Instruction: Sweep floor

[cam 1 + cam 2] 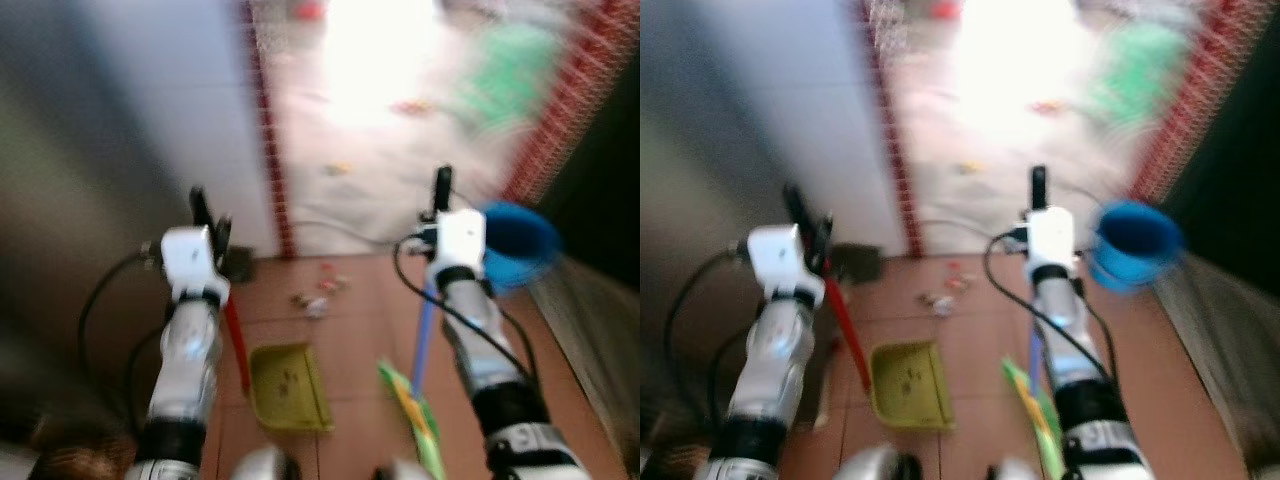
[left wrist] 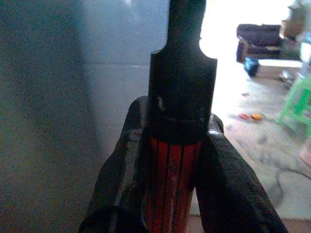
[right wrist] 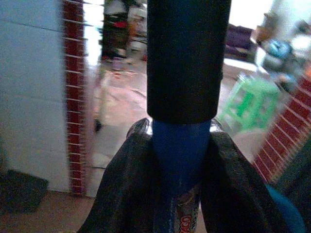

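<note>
My left gripper [image 1: 210,225] is shut on the red handle [image 1: 236,340] of a yellow-green dustpan [image 1: 290,385], which rests on the terracotta tile floor in front of me. In the left wrist view the black fingers [image 2: 121,160] clamp the red ribbed grip [image 2: 174,184] just under its black cap. My right gripper [image 1: 440,200] is shut on the blue broom handle [image 1: 424,335], whose green bristle head [image 1: 420,415] sits on the floor to the right of the dustpan. A small cluster of litter [image 1: 318,295] lies on the tiles beyond the dustpan. The picture is blurred.
A blue bucket [image 1: 515,245] stands just right of my right arm. A white wall with a red brick edge [image 1: 270,150] rises at the left; beyond it a bright concrete floor holds scattered scraps [image 1: 340,168] and a green stool [image 3: 250,99]. A cable [image 1: 330,230] lies at the threshold.
</note>
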{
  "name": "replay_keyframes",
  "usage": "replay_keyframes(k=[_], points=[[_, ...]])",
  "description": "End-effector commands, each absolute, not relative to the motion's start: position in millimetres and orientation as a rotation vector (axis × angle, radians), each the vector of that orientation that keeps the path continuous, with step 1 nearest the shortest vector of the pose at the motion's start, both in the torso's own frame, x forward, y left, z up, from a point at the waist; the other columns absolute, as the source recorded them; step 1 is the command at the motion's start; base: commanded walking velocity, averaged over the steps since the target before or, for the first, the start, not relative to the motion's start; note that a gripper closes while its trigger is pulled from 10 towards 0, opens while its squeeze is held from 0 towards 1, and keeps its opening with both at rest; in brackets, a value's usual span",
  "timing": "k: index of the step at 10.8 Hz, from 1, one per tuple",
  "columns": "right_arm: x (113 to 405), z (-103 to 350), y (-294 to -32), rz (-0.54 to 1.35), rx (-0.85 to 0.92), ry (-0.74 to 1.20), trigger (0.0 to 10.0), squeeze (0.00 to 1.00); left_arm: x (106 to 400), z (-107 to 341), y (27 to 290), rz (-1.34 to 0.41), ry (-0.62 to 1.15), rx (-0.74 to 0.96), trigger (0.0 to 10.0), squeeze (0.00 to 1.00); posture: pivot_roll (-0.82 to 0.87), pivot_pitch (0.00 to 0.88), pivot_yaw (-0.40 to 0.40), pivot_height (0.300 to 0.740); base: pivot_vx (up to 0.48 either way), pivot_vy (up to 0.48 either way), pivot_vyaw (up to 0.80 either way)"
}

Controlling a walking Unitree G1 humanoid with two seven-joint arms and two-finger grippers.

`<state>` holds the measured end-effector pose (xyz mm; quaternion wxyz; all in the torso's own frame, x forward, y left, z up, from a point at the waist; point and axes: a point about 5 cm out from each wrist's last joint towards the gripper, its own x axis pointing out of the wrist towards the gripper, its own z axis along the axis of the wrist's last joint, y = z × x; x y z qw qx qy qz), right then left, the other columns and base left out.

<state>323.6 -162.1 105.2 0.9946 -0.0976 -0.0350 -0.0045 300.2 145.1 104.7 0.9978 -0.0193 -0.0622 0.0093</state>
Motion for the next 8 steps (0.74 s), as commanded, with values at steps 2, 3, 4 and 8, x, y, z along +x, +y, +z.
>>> replay_keyframes(k=[2, 3, 4, 8], points=[[327.0, 119.7, -152.6, 0.03, -0.204, -0.142, 10.0, 0.0, 303.6, 118.1, 142.3, 0.021, -0.178, -0.059, 10.0, 0.0, -0.13, 0.0, 0.046, 0.74, 0.0, 0.0, 0.74], [326.8, 119.8, -154.7, 0.029, -0.204, -0.144, 10.0, 0.0, 301.3, 115.0, 141.2, 0.027, -0.164, -0.049, 10.0, 0.0, -0.12, 0.0, 0.047, 0.74, 0.0, 0.0, 0.0], [326.6, 119.5, -154.7, 0.028, -0.202, -0.144, 10.0, 0.0, 300.5, 112.7, 141.1, 0.031, -0.155, -0.042, 10.0, 0.0, -0.12, 0.0, 0.047, 0.74, 0.0, 0.0, 0.0], [326.3, 119.9, -148.0, 0.055, -0.226, -0.163, 10.0, 0.0, 300.0, 112.4, 139.9, 0.006, -0.158, -0.052, 10.0, 0.0, -0.12, 0.0, 0.055, 0.74, 0.0, 0.0, 0.0]])
